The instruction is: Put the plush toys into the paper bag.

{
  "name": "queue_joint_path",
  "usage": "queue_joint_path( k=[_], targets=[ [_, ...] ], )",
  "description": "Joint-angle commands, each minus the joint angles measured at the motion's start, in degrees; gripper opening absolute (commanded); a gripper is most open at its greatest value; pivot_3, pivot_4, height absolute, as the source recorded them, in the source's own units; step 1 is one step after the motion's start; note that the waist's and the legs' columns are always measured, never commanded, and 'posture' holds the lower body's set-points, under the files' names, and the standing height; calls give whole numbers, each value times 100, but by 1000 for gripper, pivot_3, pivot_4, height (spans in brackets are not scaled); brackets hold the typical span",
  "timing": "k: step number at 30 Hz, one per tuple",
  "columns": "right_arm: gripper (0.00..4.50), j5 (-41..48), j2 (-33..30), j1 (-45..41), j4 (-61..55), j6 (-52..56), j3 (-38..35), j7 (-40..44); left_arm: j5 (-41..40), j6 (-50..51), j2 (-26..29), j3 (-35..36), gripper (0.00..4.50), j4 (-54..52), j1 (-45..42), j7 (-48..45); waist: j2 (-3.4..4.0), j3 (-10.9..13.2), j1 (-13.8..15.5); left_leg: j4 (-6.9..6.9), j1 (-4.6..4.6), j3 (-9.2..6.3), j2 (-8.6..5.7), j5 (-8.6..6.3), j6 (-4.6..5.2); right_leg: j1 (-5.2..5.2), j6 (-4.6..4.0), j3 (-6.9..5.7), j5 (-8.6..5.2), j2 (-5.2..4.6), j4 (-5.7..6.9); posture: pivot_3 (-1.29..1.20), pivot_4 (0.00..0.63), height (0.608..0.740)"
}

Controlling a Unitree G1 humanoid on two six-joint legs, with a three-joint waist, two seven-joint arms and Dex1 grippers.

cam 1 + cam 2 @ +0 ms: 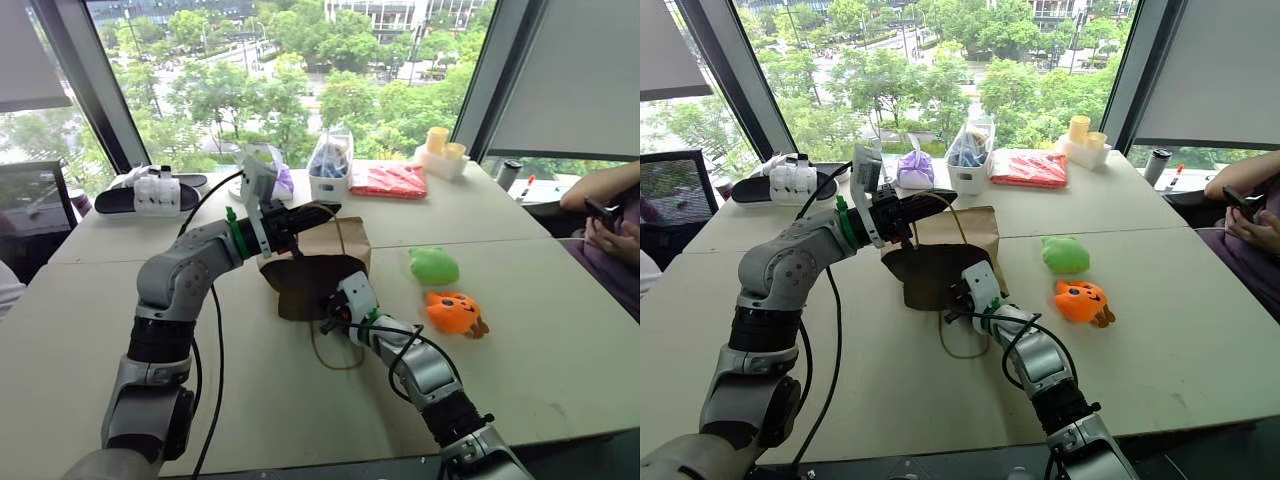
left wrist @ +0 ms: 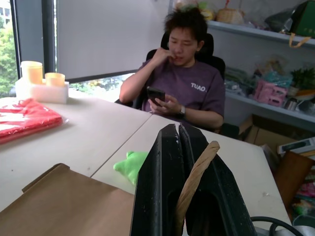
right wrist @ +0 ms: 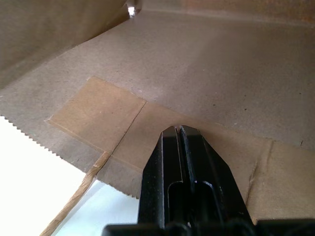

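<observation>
**Bag mouth being held open, both toys still out on the table**

Paper bag [image 1: 322, 262] sits mid-table on its side, mouth facing the near edge, and is partly opened. The upper wall is lifted and the lower wall lies flat.

Left gripper [image 2: 189, 147] has its fingers pressed together on the upper twine handle [image 2: 197, 174], holding that side up. The handle strand runs up between the fingers in the left wrist view.

Right gripper [image 3: 179, 135] has its fingers together too, tip poked into the mouth and resting on the lower wall just past the serrated edge. I can't see anything pinched there; it looks like it is pinning the paper down. The lower handle loop [image 1: 335, 350] trails on the table toward the near side.

Green plush [image 1: 433, 266] and orange plush [image 1: 455, 313] sit right of the bag, close to each other, apart from it and untouched.

Risks, as I judge them:
- Both grippers are busy with the bag. Freeing the right one to fetch a toy leaves the mouth on one thin handle, so it may sag shut.
- The twine could slip or tear off its paper patch if it is pulled harder.
- The bag is light, so a push with a toy could slide it away rather than load it.

A person [image 2: 183, 83] is seated far right, clear of the work area.
</observation>
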Motion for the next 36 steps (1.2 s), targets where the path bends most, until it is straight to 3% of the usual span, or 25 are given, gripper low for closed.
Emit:
queue_joint_path(
  k=[1, 9, 14, 21, 24, 27, 31, 36],
  targets=[
    [0, -69, 62, 28, 127, 86, -23, 16, -44, -259, -79, 200, 40, -128, -175, 163, 0, 0, -3, 0, 0, 0, 0, 0, 0, 0, 0, 0, 0, 0, 0, 0, 150, 740],
    [0, -145, -98, 97, -545, -686, -83, 159, 519, -624, -247, -32, 40, 69, 203, 649, 0, -1, -4, -4, 1, 5, 0, 1, -2, -4, 0, 3, 0, 0, 0, 0, 150, 740],
    [0, -615, -757, 353, -1684, -1020, 142, 434, 769, -798, -455, -158, 40, 263, 296, 860, 0, -1, 32, 0, -12, 7, -2, 1, -3, -13, 1, 3, 0, -1, -3, 0, 150, 740],
    [0, 214, -1453, 1305, -4206, 159, -412, 1030, 937, -1012, -653, -174, 40, 552, 170, 946, -2, -1, 36, -2, -12, 6, -1, 0, -1, -9, 1, 2, 0, -1, -7, 0, 150, 740],
    [849, 1048, -1513, 1617, -5064, 1020, -1352, 944, 922, -1020, -707, -183, 0, 588, 150, 919, -3, -1, 48, 2, -10, 6, -1, -10, 17, -2, 1, 3, 0, -1, -11, 0, 150, 740],
    [2475, 1471, -1562, 1840, -5275, 1472, -2400, 661, 879, -1015, -755, -152, 0, 607, 109, 896, -3, -1, 59, 4, -8, 5, -1, -15, 26, 3, 1, 2, 0, -1, -13, 0, 150, 740],
    [4257, 1075, -1954, 2288, -4772, 1611, -2932, 344, 793, -952, -757, -103, 0, 614, 53, 820, -4, -2, 80, 5, -8, 6, -2, -17, 30, 6, 1, 2, 0, -1, -14, 0, 150, 740],
    [4385, 933, -2102, 2465, -4223, 1678, -2836, 186, 789, -925, -733, -90, 0, 671, -18, 786, -4, -2, 28, 2, -5, 16, 0, -17, 31, 2, 1, 4, 0, -2, -11, 0, 150, 740]
  ],
)
